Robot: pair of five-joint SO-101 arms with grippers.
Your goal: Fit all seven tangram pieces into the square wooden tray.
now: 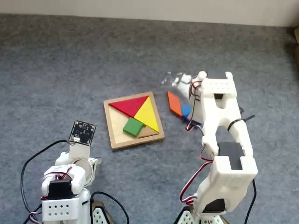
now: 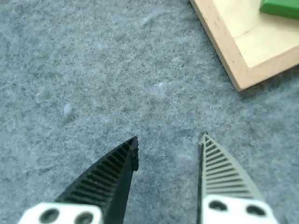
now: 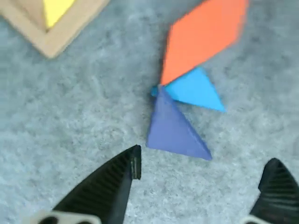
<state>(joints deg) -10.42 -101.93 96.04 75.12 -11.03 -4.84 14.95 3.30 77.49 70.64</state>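
Three pieces (image 1: pixel 135 114) in the tray (image 1: pixel 138 142); orange piece (image 3: pixel 203 39), blue triangle (image 3: pixel 194 91), purple triangle (image 3: pixel 173 128) still loose, left hand (image 2: pixel 169 137) and right hand (image 3: pixel 204 156) open, empty.

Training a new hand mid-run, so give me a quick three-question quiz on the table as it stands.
1. True or false: the green square lies inside the wooden tray.
2. Which piece lies outside the tray? A red triangle, B orange parallelogram, C yellow triangle.
3. Fill in: the right arm's jaws, close to the dark blue triangle, stand ____.
Key: 1 true; 2 B; 3 open.
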